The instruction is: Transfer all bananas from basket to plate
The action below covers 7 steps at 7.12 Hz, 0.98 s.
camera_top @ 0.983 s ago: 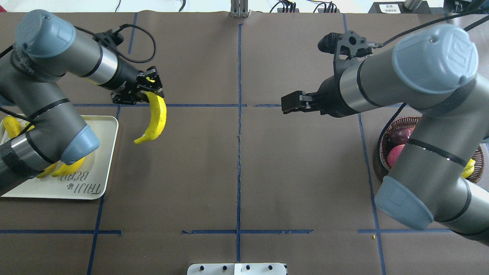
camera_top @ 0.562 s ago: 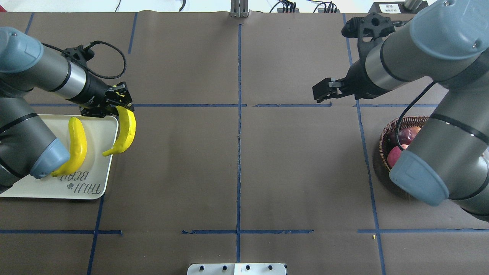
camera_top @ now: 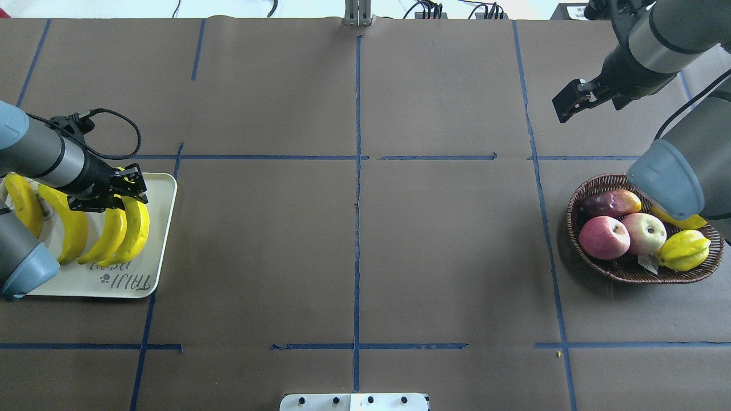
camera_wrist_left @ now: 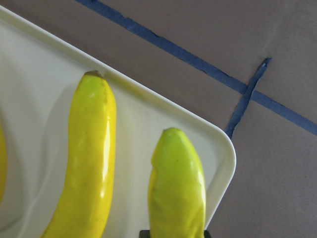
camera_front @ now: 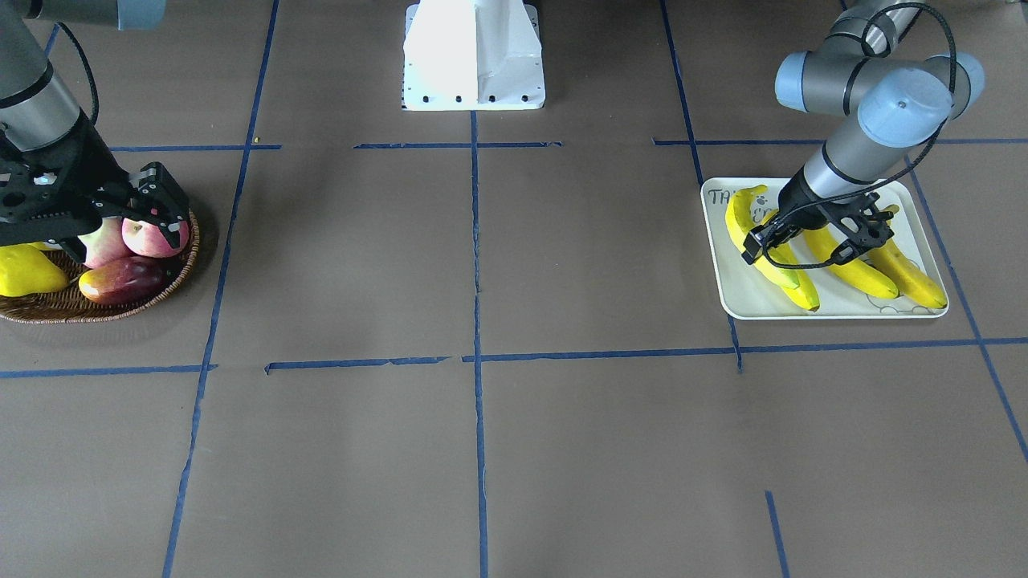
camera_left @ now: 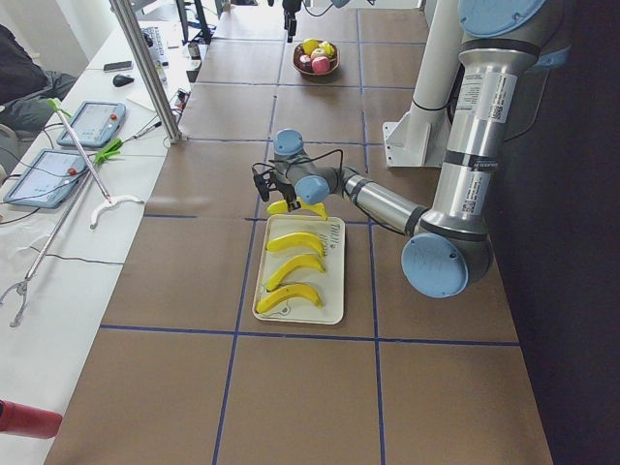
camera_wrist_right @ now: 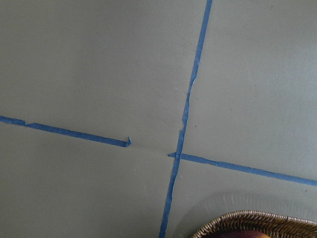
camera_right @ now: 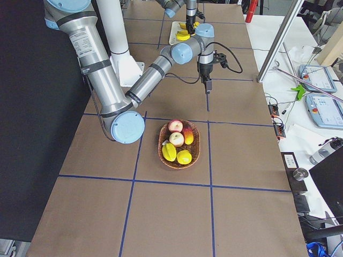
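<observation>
The left gripper (camera_top: 130, 194) is reaching over the plate (camera_top: 159, 228) at the left end of the surface (camera_top: 445, 245), and its jaws are clamping one end of a banana (camera_top: 136, 228). That banana is long, curved and glossy yellow, going a little green at the tip that the wrist camera is catching. It is running along the plate's edge that faces the middle of the surface and is overlapping its neighbour. Whether its free end is touching the plate, I cannot tell. Three more bananas (camera_top: 71, 228) are lying side by side on the plate, smooth and shiny, all curving the same way. The plate is a flat white rectangle with rounded corners and a low raised lip, with grey lettering showing along the edge nearest the robot.

At the right end of the surface the basket (camera_top: 628, 274) is sitting, a shallow oval of brown wicker with a braided rim. Two round red-pink apples (camera_top: 604, 237) are touching each other inside it, a dark red-purple oval fruit (camera_top: 611, 201) is lying just beyond them, and a ridged yellow fruit (camera_top: 682, 251) is resting toward the right edge.

The right gripper (camera_top: 565, 108) is hovering over bare surface beyond the basket, toward the far right corner, its jaws parted and holding nothing.

The surface is looking like matte brown paper, faintly creased and divided by blue tape lines.
</observation>
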Motion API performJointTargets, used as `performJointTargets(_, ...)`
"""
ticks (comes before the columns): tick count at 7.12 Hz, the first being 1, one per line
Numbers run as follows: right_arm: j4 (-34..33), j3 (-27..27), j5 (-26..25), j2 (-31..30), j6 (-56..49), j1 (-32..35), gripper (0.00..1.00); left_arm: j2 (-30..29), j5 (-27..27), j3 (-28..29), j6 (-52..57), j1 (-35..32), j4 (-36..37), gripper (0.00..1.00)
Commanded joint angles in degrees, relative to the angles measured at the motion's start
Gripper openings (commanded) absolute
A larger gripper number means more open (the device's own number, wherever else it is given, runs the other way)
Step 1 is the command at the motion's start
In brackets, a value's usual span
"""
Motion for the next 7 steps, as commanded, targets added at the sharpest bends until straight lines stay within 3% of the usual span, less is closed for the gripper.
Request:
performJointTargets(1,0.2,0.0,0.2,0.1,1.2,0.7,1.00,0.6,3.0,0.4,0.9,0.3,-0.2,1.00)
performJointTargets(4,0.2,0.3,0.1,-2.2,1.1,-0.1,1.00,0.7,3.1,-1.6,6.1,-0.6,-0.2,1.00)
performJointTargets(5,0.3,-0.1,0.0,-5.9,0.8,-0.2,1.00,3.9,2.8,-3.2,13.0,-2.2,-0.2,1.00)
performJointTargets(7,0.2,-1.7,0.1,-6.8,-3.7,4.1,1.00,7.7,0.6,-3.3,33.0,-9.3,0.1,1.00)
